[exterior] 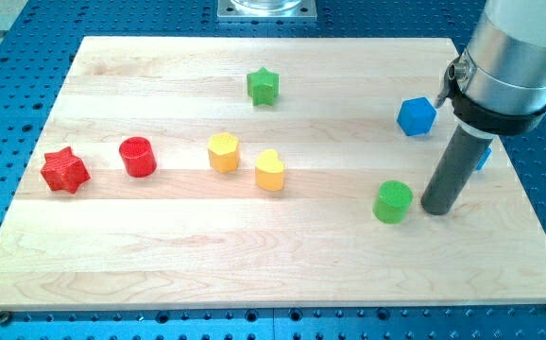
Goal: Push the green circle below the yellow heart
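The green circle sits on the wooden board at the view's lower right. The yellow heart lies near the board's middle, well to the left of the green circle and a little higher. My tip rests on the board just to the right of the green circle, with a small gap between them. The dark rod rises from it up to the grey arm at the view's top right.
A yellow hexagon sits just left of the heart. A red cylinder and a red star lie at the left. A green star is at the top middle. A blue block is at the right; another blue block shows behind the rod.
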Motion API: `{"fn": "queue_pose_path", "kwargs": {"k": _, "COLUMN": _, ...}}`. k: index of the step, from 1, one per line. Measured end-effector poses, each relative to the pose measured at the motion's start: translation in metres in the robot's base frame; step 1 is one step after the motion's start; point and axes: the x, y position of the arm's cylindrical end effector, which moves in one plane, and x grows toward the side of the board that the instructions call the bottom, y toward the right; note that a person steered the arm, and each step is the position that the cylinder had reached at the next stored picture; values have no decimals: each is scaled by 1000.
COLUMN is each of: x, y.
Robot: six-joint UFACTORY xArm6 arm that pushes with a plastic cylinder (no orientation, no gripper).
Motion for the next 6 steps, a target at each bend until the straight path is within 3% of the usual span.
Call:
{"fn": "queue_pose_path", "kwargs": {"k": 3, "x": 5, "y": -30}}
{"fn": "queue_pose_path", "kwargs": {"k": 4, "x": 5, "y": -89}}
{"fn": "queue_pose_path", "kwargs": {"k": 5, "x": 6, "y": -102}}
{"fn": "queue_pose_path", "kwargs": {"k": 6, "x": 7, "y": -151}}
